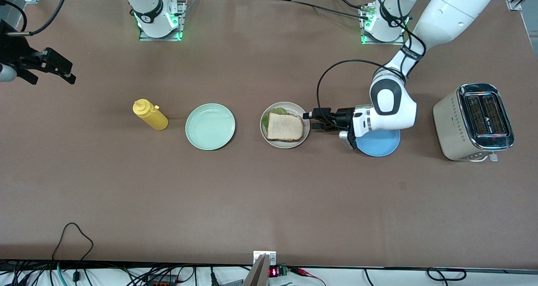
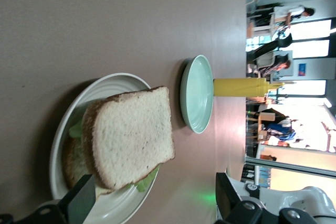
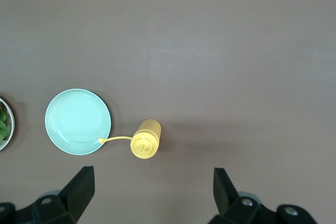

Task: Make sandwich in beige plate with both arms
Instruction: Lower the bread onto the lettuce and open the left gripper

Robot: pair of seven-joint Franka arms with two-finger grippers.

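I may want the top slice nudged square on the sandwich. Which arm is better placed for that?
Probably the left. The left gripper sits open right beside the beige plate holding the sandwich; the right gripper waits, open, at the right arm's end of the table.

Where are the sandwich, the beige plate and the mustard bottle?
sandwich [image 1: 285,126], front view, middle of the top bread slice
beige plate [image 1: 295,108], front view, bare rim farthest from the camera
mustard bottle [image 1: 152,115], front view, yellow body
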